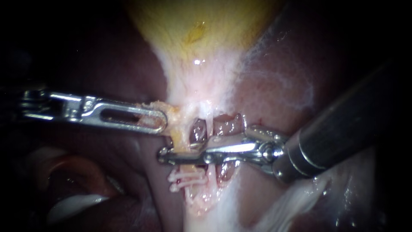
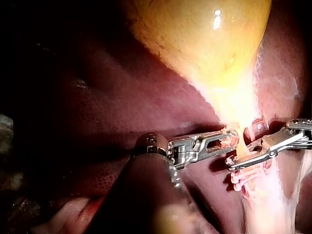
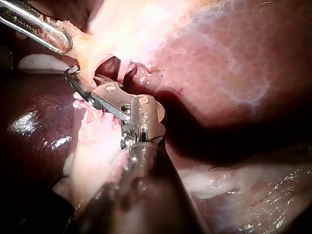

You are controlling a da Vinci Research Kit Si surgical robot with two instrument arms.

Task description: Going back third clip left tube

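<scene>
Left tube [image 1: 181, 136] straddled by right instrument [image 1: 163, 153], jaws barely parted, clips [image 1: 185, 179] just below; left instrument [image 1: 159, 121] clamps tissue [image 1: 172, 115], liver [image 1: 274, 86] glistening wet.

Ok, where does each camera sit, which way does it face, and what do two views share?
Endoscope view: close in, facing the rounded yellow gallbladder; slotted steel left instrument, jaws shut on pale yellowish tissue, enters from the left, dark-shafted right instrument from the right.
Left wrist view: on the left arm, looking along its shaft toward the gallbladder.
Right wrist view: on the right arm, looking along its shaft toward dark red liver.
Shared: both wrist views also show the other instrument.
</scene>
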